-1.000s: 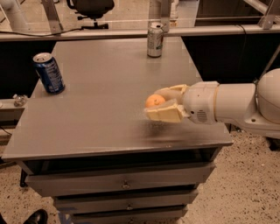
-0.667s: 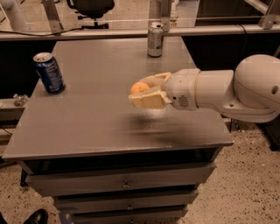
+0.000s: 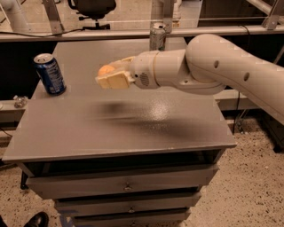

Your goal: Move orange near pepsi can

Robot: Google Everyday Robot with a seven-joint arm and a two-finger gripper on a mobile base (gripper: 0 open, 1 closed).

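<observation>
A grey metal desk [image 3: 133, 133] filled the middle, with a stack of knobbed drawers [image 3: 124, 184] under its front edge at 6 o'clock. Speckled terrazzo floor [image 3: 248, 186] spread at 4 o'clock. At 12 o'clock a pale bench rail [image 3: 88, 34] ran across, a black office chair [image 3: 92, 8] behind it. A black shoe [image 3: 35, 219] showed at 7 o'clock. The tool [image 3: 108, 77] hung over the desk's centre.

One camera looks steeply down from the front of a grey flat-topped drawer cabinet [image 3: 133, 133], fairly near, facing 12 o'clock; the cream two-finger gripper [image 3: 103, 77], closed around a small round orange [image 3: 106, 70], hangs toward 10 o'clock above the top.
</observation>
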